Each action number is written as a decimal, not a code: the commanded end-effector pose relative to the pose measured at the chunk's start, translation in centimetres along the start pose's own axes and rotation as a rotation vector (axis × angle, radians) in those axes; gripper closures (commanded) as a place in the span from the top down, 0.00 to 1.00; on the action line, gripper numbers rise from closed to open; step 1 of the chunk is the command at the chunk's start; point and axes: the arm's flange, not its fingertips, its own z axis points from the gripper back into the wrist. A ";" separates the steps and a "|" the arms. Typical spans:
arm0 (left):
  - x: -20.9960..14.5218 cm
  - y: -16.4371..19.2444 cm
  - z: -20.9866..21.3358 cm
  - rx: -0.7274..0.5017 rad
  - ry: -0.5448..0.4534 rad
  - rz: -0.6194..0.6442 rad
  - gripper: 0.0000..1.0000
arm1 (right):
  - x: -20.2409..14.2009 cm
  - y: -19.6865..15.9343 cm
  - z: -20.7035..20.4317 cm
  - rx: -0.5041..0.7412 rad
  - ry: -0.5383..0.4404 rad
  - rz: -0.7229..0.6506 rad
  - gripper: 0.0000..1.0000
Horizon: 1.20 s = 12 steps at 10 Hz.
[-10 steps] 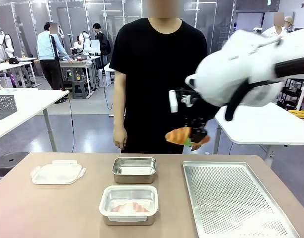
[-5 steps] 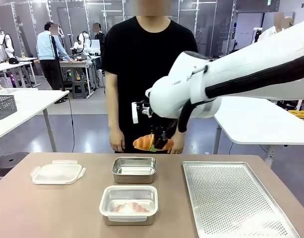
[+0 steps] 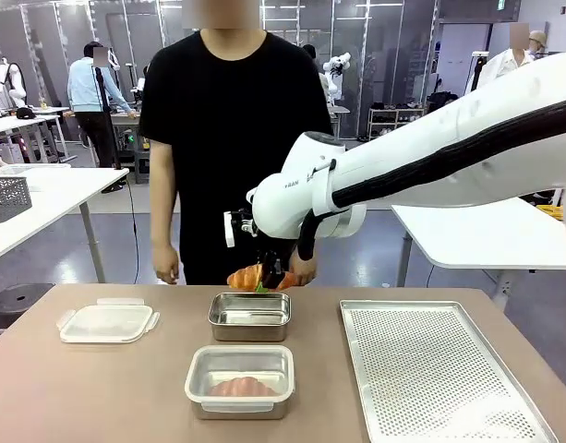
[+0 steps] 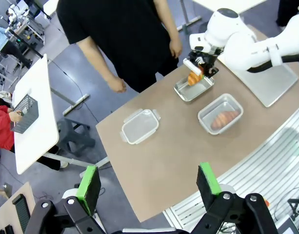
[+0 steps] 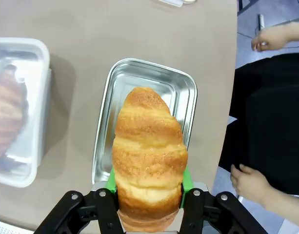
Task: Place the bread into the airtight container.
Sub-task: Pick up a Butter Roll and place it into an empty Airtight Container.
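Observation:
A golden croissant-shaped bread (image 3: pixel 248 276) (image 5: pixel 149 151) hangs between the green pads of my right gripper (image 3: pixel 265 280) (image 5: pixel 148 185), which is shut on it. It hovers just above the far edge of an open, empty steel container (image 3: pixel 250 317) (image 5: pixel 183 92) at mid-table. The left wrist view shows the same bread (image 4: pixel 193 78) over that container (image 4: pixel 192 90). A second container (image 3: pixel 240 379) (image 5: pixel 12 117), nearer me, holds another bread under a clear lid. High above the table, my left gripper (image 4: pixel 148 181) stands open and empty.
A loose clear lid (image 3: pixel 107 323) lies at the table's left. A perforated metal tray (image 3: pixel 439 369) covers the right side. A person in black stands at the far edge, one hand (image 3: pixel 165 269) hanging down and the other hand (image 5: pixel 249 183) close behind my right gripper.
My right arm has swung left and down with the bread, from above the tray's far corner to over the empty steel container. The person has stepped to the left.

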 end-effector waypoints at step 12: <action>-0.3 -0.5 0.9 -0.001 -0.022 -0.002 1.00 | 0.2 -1.5 -7.7 0.061 0.058 -0.172 0.54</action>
